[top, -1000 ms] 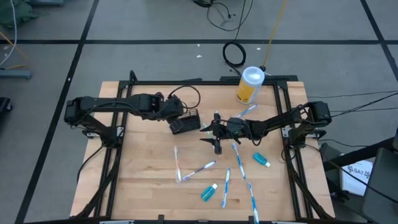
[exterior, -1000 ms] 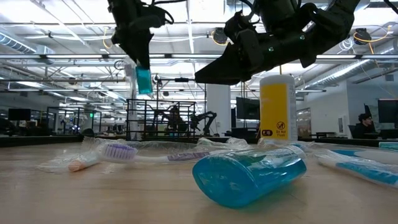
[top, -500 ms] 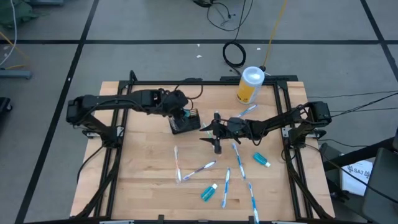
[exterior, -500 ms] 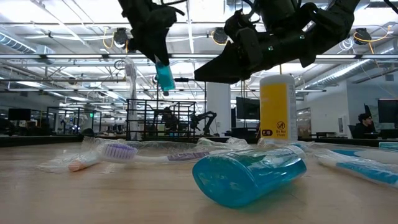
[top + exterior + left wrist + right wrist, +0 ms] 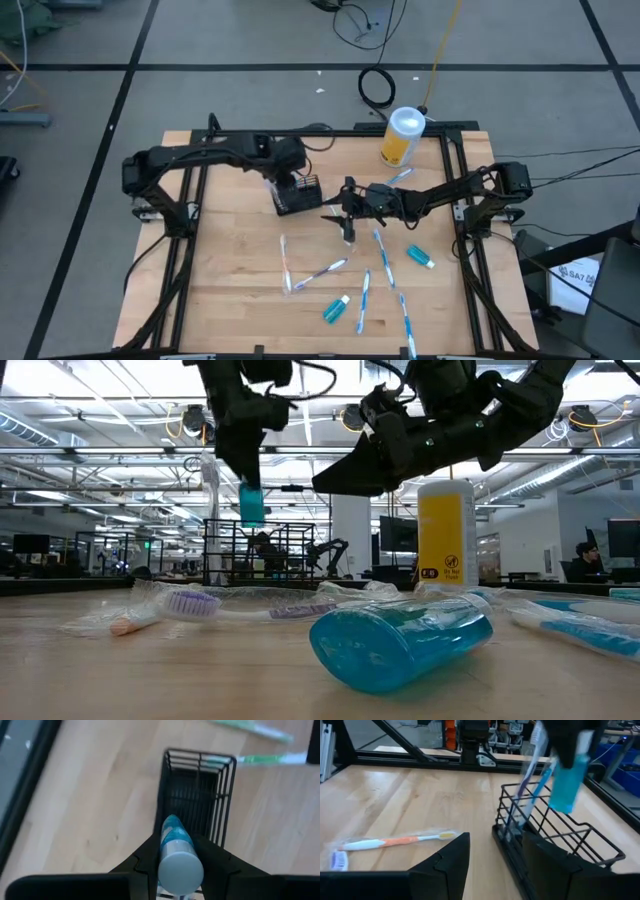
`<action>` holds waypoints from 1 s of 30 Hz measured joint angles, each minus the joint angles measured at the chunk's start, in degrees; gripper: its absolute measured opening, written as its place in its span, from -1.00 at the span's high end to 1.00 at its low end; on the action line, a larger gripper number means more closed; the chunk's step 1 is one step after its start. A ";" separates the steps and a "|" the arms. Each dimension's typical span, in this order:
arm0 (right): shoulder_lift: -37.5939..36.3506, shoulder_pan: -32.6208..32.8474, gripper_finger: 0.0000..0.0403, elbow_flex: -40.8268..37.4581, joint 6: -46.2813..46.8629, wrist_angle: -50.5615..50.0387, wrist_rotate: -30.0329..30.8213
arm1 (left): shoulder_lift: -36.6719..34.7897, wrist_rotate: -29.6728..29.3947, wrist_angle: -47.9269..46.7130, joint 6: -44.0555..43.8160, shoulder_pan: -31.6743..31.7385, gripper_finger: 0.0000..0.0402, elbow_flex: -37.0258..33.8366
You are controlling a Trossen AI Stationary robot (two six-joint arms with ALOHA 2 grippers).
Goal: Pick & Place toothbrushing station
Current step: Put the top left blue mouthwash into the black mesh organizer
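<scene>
The black wire caddy [image 5: 299, 197] stands on the table's middle, with two toothbrushes [image 5: 534, 762] leaning upright in it. My left gripper [image 5: 285, 176] hovers just above the caddy [image 5: 197, 795], shut on a teal toothpaste tube [image 5: 252, 500]. My right gripper [image 5: 346, 212] stands open and level just right of the caddy [image 5: 560, 840], touching nothing. Loose toothbrushes [image 5: 320, 271] and teal tubes [image 5: 335, 309] lie flat on the near half of the table. My left gripper pinches the toothpaste tube between its two fingers near the white cap end [image 5: 169, 846]. The fingers come steeply from above, with the cap [image 5: 180, 866] uppermost. The teal body [image 5: 567, 782] hangs down below them, clear of the table, over the caddy's open top.
A yellow canister [image 5: 401, 136] with a white lid stands at the far right. A wrapped toothbrush [image 5: 395, 842] lies beside my right gripper. More brushes [image 5: 385, 262] and a tube [image 5: 421, 258] lie near right. A teal tube [image 5: 400, 642] lies close to the low camera.
My left gripper has carried the tube toward the table's right, over the caddy, sinking a little and rolling its wrist. The tube, tilted half a second ago, now hangs nearly upright. My right gripper has kept still.
</scene>
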 joint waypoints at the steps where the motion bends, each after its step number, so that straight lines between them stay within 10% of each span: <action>1: 0.00 -0.08 0.11 0.00 0.00 -0.34 -0.02 | 0.74 0.16 -0.24 0.02 -0.08 0.49 0.00; 30: 0.00 0.56 0.11 0.00 5.14 -4.69 -0.02 | 10.47 1.48 4.05 -6.02 0.37 0.49 -0.77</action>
